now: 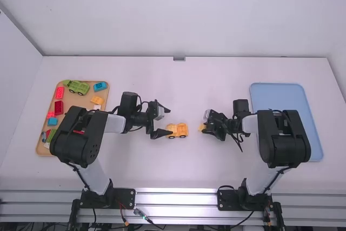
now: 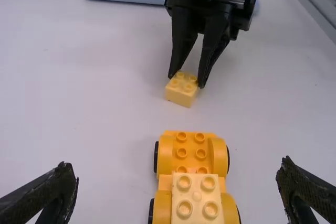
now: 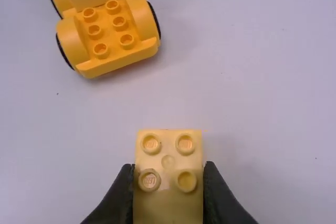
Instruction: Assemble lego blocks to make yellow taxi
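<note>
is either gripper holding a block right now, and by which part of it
The right gripper holds a yellow block by two opposite sides, its studded top left uncovered. The left gripper is open and holds nothing.

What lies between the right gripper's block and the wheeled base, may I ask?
Bare table separates the block from the wheeled base, as the right wrist view shows.

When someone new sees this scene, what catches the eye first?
Probably the orange-yellow wheeled base, standing between the two arms with a pale yellow block on one end. Next, the similar block pinched in the right claw, and the colourful tray at far left.
</note>
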{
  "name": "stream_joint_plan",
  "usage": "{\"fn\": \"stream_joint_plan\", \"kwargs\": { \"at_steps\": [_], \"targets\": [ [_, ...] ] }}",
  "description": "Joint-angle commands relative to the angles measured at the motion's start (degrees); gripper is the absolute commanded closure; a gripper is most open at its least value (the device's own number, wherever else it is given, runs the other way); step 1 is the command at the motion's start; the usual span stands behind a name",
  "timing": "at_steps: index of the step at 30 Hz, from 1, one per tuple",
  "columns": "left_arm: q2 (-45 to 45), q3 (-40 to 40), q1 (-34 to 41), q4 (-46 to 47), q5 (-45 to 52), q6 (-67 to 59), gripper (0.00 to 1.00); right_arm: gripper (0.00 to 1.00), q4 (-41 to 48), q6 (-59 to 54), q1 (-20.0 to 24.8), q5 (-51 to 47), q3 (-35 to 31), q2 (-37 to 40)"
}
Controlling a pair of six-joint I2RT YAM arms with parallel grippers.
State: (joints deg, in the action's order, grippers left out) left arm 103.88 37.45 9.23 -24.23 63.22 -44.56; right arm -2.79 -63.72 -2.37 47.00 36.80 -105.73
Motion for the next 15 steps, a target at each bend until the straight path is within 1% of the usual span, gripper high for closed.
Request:
{"fn": "stream_joint_plan", "kwargs": {
  "at_steps": [1, 4, 9, 15],
  "targets": [
    [0.44, 0.61, -0.17, 0.39, 0.50, 0.20, 0.01, 0.91, 0.39, 0.72, -0.31, -1.86, 0.66, -0.79],
    [0.74, 0.61, 0.46, 1.57, -3.89, 0.20, 0.01, 0.95, 0.35, 0.81, -0.04, -1.77, 0.81, -0.79],
    [3.85, 0.52, 2.23, 0.74, -5.44, -3.21, 0.01, 0.95, 0.04, 0.33, 0.22, 2.34, 0.81, 0.90],
    [8.26, 0.52, 2.56, -3.96, -7.13, 0.15, 0.01, 0.94, 0.46, 0.92, -0.94, 1.68, 0.79, 4.76]
  ]
}}
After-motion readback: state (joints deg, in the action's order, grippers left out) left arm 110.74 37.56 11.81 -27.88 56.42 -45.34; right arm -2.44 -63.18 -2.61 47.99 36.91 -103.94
